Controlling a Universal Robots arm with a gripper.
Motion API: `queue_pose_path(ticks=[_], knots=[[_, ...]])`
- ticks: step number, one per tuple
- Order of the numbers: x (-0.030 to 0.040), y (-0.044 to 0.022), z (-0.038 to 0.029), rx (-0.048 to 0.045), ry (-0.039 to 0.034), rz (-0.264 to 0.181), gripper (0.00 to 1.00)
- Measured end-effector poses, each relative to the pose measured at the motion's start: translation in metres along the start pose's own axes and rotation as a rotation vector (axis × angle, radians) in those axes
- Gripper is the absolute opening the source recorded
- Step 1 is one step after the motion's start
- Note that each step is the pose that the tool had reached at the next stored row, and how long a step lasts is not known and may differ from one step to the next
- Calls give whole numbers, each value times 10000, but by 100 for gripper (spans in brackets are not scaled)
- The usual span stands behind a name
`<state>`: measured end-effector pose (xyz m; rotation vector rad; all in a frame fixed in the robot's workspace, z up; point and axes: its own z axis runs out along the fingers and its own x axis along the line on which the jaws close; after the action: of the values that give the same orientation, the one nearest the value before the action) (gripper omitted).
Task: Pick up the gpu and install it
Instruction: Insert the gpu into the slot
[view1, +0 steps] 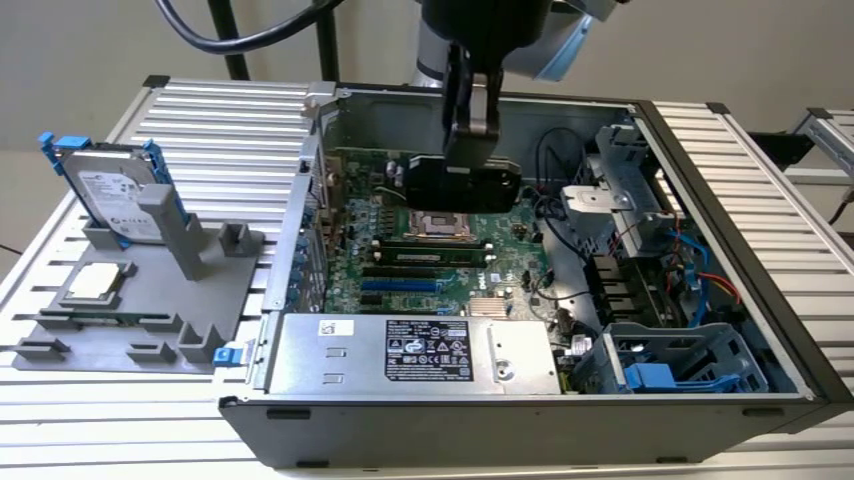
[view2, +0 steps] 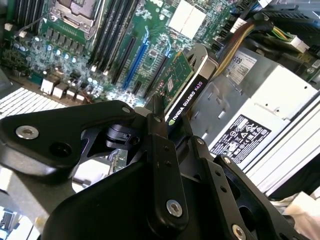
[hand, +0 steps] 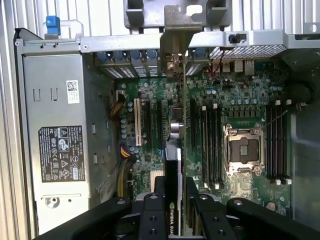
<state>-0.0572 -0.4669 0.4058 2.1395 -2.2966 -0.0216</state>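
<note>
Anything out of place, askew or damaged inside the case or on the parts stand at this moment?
Nothing stands out. The gripper holds the gpu on edge above the motherboard; it is not seated in a slot. The hard drive stands upright in the grey stand, with the CPU chip lying flat beside it.

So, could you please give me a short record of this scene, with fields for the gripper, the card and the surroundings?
gripper: gripper shut on the gpu, above the open computer case
gpu: gpu held on edge over the motherboard, not yet seated in a slot
power supply: power supply along the case's near wall
outside the case: hard drive upright in the grey holder; CPU chip lying flat
</note>
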Motion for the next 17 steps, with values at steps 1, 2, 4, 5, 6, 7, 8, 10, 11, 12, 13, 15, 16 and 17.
queue_pose_path(ticks=[1,2,4,5,6,7,8,10,11,12,13,15,16,17], knots=[[0,-1,6,1,7,0,0],[0,-3,13,1,14,0,0],[-1,-6,28,3,35,0,0],[-2,-10,35,4,43,0,0],[-3,-16,43,4,51,-1,0],[-6,-23,50,4,59,0,0],[-8,-30,56,5,68,0,0],[-13,-42,72,6,86,0,0],[-15,-49,80,7,93,1,0],[-18,-61,87,7,99,0,0],[-20,-75,95,7,102,1,0],[-24,-98,108,8,111,0,0],[-27,-107,114,8,116,1,0],[-28,-115,121,9,123,1,0]])
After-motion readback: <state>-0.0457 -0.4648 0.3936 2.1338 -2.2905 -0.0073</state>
